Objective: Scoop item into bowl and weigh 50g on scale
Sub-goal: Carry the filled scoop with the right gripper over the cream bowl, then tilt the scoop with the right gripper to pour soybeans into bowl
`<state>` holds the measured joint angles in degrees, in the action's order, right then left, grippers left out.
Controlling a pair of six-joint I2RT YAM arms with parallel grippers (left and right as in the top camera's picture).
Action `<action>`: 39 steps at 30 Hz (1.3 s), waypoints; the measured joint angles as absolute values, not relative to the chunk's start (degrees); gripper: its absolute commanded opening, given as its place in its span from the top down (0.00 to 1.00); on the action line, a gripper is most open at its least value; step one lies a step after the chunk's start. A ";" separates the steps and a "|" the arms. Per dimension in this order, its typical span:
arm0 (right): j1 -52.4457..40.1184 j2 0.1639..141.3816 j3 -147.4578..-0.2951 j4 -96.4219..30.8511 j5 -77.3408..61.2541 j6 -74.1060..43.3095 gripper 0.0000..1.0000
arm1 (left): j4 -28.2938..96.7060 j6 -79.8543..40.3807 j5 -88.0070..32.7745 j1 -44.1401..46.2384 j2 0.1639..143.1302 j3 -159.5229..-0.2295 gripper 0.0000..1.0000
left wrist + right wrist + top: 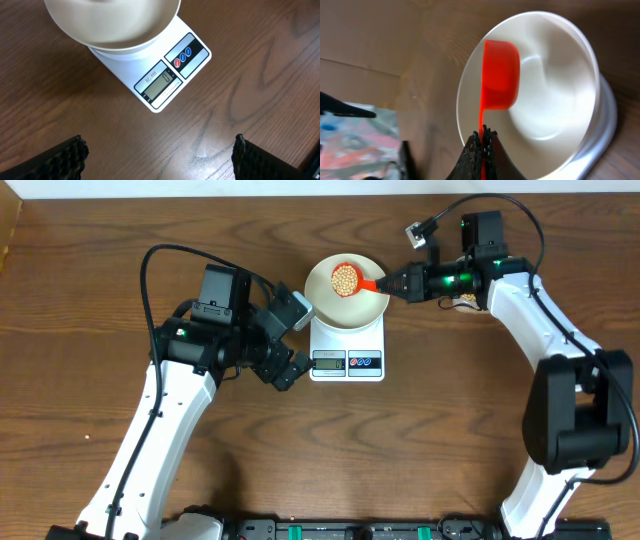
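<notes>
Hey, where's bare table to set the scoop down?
The table is bare between the scale and the right arm, and in front of the scale. It's crowded left of the scale, where the left fingers hover.

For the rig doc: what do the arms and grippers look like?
Left arm and right arm: white link shells, black joint housings, looping black cables, green lights. Left gripper and right gripper: black, with ribbed black finger pads. Grey camera block on the left wrist.

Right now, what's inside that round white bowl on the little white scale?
A red plastic scoop filled with small tan beans, held over the round white bowl by the right gripper. The bowl's visible inside looks bare; the patch beneath the scoop is covered.
</notes>
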<state>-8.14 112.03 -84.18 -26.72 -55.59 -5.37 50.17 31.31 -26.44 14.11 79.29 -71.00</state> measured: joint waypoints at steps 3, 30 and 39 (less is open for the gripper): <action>-8.27 109.10 -84.18 -27.70 -52.21 -3.86 0.99 | 50.15 31.31 -26.44 14.11 79.29 -71.00 0.06; -15.44 105.71 -84.20 -32.38 -32.27 7.44 0.99 | 50.15 31.31 -26.46 14.11 79.29 -71.00 0.06; -17.89 105.71 -84.20 -32.71 -27.62 10.50 0.99 | 50.15 31.31 -26.44 14.11 79.29 -71.00 0.06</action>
<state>-17.89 105.71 -84.20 -32.71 -27.62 10.50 50.15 31.31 -26.44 14.11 79.29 -71.00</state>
